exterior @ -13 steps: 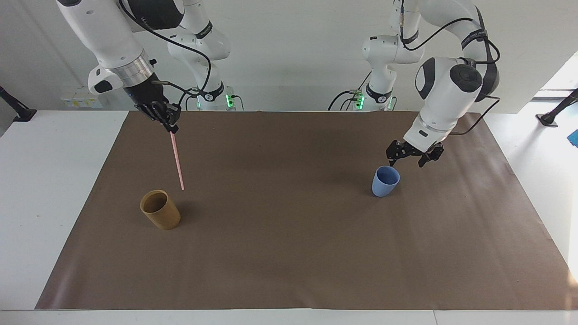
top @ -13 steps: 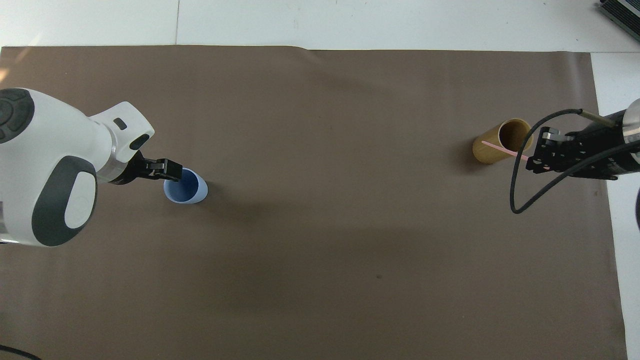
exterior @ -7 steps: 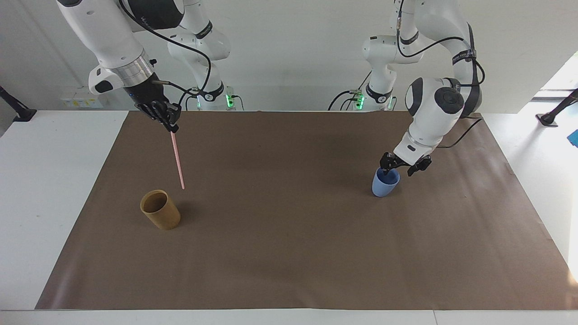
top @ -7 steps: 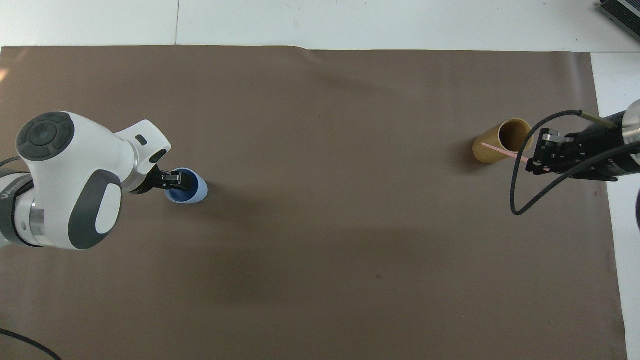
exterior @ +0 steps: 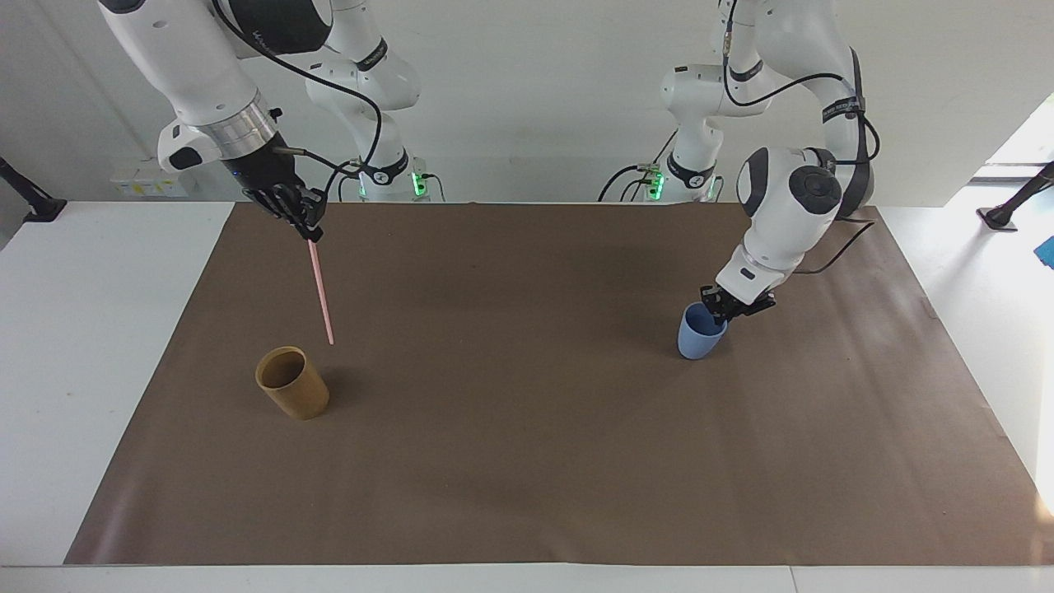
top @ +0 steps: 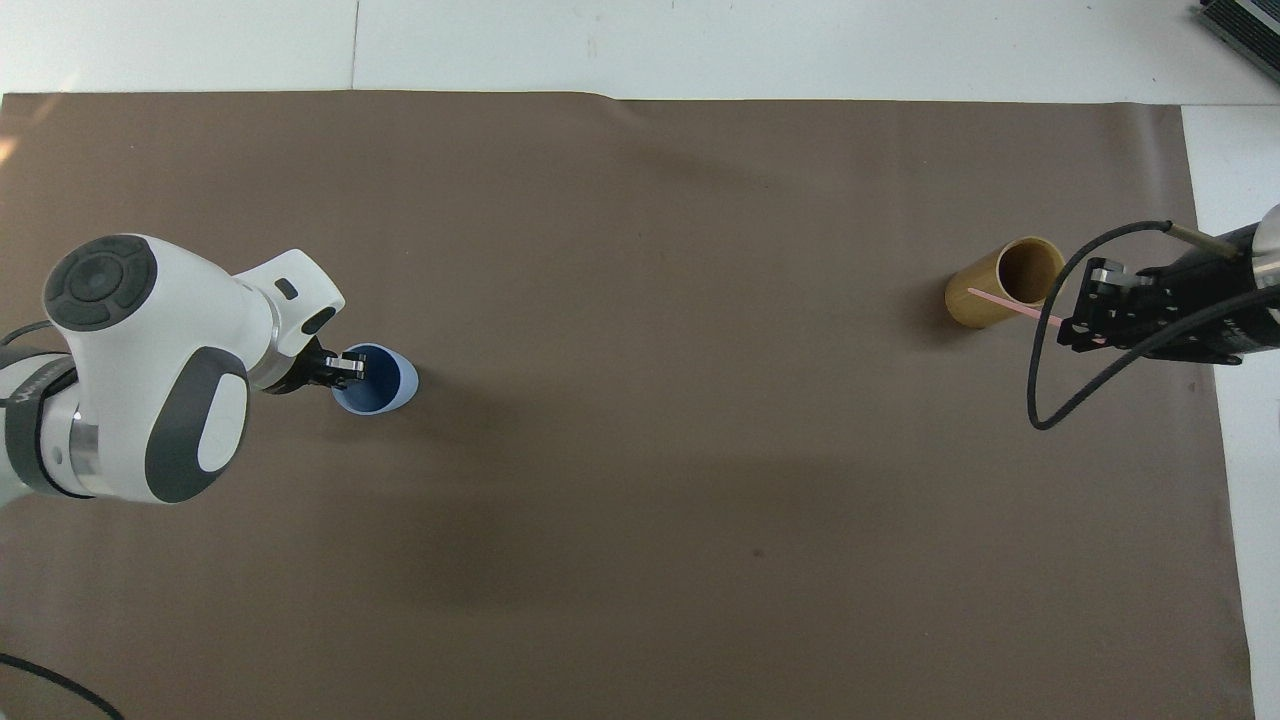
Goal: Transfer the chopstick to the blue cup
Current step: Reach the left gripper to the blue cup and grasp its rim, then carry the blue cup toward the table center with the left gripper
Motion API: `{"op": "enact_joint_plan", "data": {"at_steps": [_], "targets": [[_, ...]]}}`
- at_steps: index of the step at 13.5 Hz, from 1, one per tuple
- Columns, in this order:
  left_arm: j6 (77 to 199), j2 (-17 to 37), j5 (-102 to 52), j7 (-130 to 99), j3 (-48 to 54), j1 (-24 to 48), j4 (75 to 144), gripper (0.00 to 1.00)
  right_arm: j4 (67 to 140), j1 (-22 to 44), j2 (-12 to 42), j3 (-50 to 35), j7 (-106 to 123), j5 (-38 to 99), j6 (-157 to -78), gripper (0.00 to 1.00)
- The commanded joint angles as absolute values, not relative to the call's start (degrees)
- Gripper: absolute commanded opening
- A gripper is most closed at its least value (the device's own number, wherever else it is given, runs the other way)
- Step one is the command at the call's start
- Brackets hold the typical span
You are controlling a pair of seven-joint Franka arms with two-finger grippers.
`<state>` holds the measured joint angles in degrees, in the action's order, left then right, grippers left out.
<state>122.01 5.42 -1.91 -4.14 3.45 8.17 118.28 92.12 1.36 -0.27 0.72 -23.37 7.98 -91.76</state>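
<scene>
The blue cup (exterior: 697, 338) stands upright on the brown mat toward the left arm's end; it also shows in the overhead view (top: 388, 384). My left gripper (exterior: 726, 308) is down at the cup's rim on the side nearer the robots, fingers closed on the wall (top: 346, 368). My right gripper (exterior: 305, 222) is raised and shut on the top of the pale-pink chopstick (exterior: 322, 292), which hangs slanting down in the air. In the overhead view the chopstick (top: 1003, 302) crosses the tan cup's side, held by the right gripper (top: 1085, 322).
A tan-brown cylindrical cup (exterior: 292, 383) stands upright on the mat toward the right arm's end (top: 1000, 285). The brown mat (exterior: 527, 461) covers most of the white table. A black cable (top: 1040, 380) loops from the right wrist.
My left gripper has come down from above the blue cup to its rim and its fingers have closed on it. The right gripper with the chopstick has barely moved.
</scene>
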Motion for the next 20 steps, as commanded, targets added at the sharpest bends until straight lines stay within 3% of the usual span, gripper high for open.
{"op": "enact_joint_plan", "data": {"at_steps": [1, 3, 6, 10, 13, 20], "targets": [[120.95, 7.12, -2.46, -3.60, 2.90, 9.14, 114.36, 0.00, 93.16, 0.62, -1.41, 0.35, -24.26, 9.32, -91.23, 0.00], [115.61, 7.12, -1.85, -6.05, 3.08, 11.06, 109.80, 0.00, 93.08, 0.70, -1.41, 0.35, -24.26, 9.32, -91.23, 0.00], [108.38, 9.92, 0.52, -16.83, 3.08, 19.39, 100.13, 0.00, 93.51, 0.44, -1.49, 0.79, -24.08, 9.32, -91.14, 0.00], [108.81, 11.16, -0.61, -25.64, 3.34, 28.54, 97.13, 0.00, 93.78, -1.84, -1.93, 1.23, -23.73, 9.23, -88.77, 0.00], [108.37, 16.07, -1.84, -29.43, 3.34, 34.35, 90.72, 0.00, 93.78, -2.46, -2.02, 1.32, -23.73, 9.23, -88.07, 0.00], [112.49, 19.95, -4.13, -30.94, 3.43, 37.97, 90.08, 0.00, 93.69, -2.64, -1.93, 1.23, -24.52, 9.14, -89.03, 0.00]]}}
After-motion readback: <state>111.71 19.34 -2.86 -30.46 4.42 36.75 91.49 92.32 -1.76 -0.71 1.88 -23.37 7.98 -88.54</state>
